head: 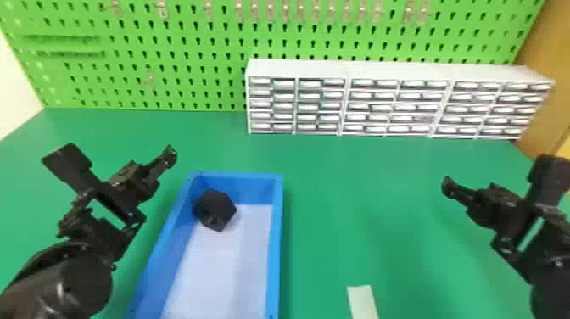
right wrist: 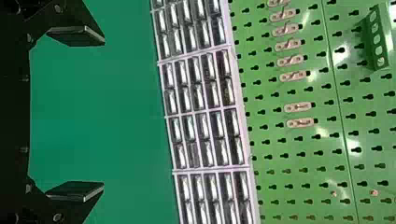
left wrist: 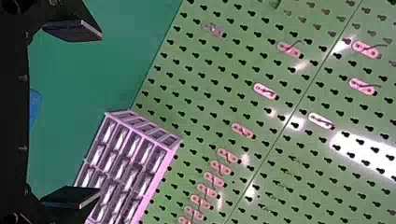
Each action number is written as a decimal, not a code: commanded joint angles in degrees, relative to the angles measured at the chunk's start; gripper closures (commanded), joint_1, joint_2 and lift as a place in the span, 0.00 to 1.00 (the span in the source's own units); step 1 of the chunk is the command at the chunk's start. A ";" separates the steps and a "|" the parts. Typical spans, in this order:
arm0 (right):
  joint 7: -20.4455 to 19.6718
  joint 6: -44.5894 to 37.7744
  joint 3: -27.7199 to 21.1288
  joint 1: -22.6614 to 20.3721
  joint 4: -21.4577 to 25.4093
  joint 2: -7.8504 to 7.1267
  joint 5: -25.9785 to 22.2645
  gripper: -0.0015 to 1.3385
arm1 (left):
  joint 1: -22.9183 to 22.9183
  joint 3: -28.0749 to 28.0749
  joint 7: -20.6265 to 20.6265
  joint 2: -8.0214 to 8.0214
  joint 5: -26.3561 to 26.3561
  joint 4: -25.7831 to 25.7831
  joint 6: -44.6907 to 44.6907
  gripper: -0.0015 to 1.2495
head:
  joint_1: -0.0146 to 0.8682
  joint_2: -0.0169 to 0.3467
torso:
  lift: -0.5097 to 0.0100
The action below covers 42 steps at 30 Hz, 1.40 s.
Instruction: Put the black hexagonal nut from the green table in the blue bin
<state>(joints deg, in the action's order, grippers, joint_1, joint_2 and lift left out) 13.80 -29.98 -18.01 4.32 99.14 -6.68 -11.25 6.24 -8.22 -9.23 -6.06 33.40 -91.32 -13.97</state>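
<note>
We see the black hexagonal nut (head: 214, 210) inside the blue bin (head: 275, 246), left of centre in the head view and near the bin's upper left corner; it lies on the pale bin floor, close by the left wall, though we cannot tell whether it touches that wall. The bin stands on the green desk (head: 360, 203), in the lower middle of the head view; the left end effector (left wrist: 100, 114) is at the left of that view, beside the bin's upper left corner and apart from the nut; we find it spread wide, with nothing in its grip. The right end effector (right wrist: 103, 114) waits near the head view's right edge, also wide and empty, well apart from the bin. We judge the placing step to be done, and the task with it, since the nut sits where the task wants it; both arms are already clear and at rest. The next move, as we read it, asks for no grasp; we would leave the left end effector where it is, taking care not to knock the bin's rim or shift the bin, and let both arms stay at rest.
</note>
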 commanded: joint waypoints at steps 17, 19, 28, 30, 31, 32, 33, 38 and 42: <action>0.00 0.01 0.26 -0.01 0.00 0.00 0.09 0.15 | 0.00 0.04 -0.09 0.00 0.00 0.00 -0.01 0.09 | 0.77 0.14 | 0.79; 0.00 0.01 0.26 -0.01 0.00 -0.09 0.09 0.15 | 0.00 0.04 -0.09 0.00 0.00 0.00 -0.01 0.09 | 0.77 0.14 | 0.79; 0.00 0.01 0.26 -0.01 0.00 -0.09 0.09 0.15 | 0.00 0.04 -0.09 0.00 0.00 0.00 -0.01 0.09 | 0.77 0.14 | 0.79; 0.00 0.01 0.26 -0.01 0.00 -0.09 0.09 0.15 | 0.00 -0.04 -0.09 0.00 0.00 0.00 -0.01 0.09 | 0.77 0.14 | 0.79; 0.00 0.01 0.26 -0.01 0.00 -0.09 0.09 0.15 | 0.00 -0.04 -0.09 0.00 0.00 0.00 0.08 0.09 | 0.77 0.14 | 0.79; 0.00 0.01 0.26 -0.01 0.00 -0.09 0.09 0.15 | 0.00 -0.04 -0.09 0.00 0.00 0.00 -0.01 0.09 | 0.77 0.14 | 0.79; 0.00 0.01 0.26 0.08 0.00 -0.09 0.09 0.15 | 0.00 -0.04 -0.09 0.00 0.00 0.00 -0.01 0.09 | 0.77 0.14 | 0.79; 0.00 0.01 0.34 0.08 0.00 -0.09 0.18 0.15 | 0.09 0.04 -0.09 0.00 0.00 0.00 -0.01 0.09 | 0.77 0.14 | 0.79; 0.00 0.01 0.34 0.08 0.00 -0.09 0.18 0.15 | 0.00 0.04 -0.09 0.00 0.00 0.00 -0.01 0.09 | 0.77 0.14 | 0.79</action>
<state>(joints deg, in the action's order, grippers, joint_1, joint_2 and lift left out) 13.80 -29.97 -17.67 4.38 99.14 -6.77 -11.08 6.25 -8.21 -9.31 -6.06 33.40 -91.32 -13.95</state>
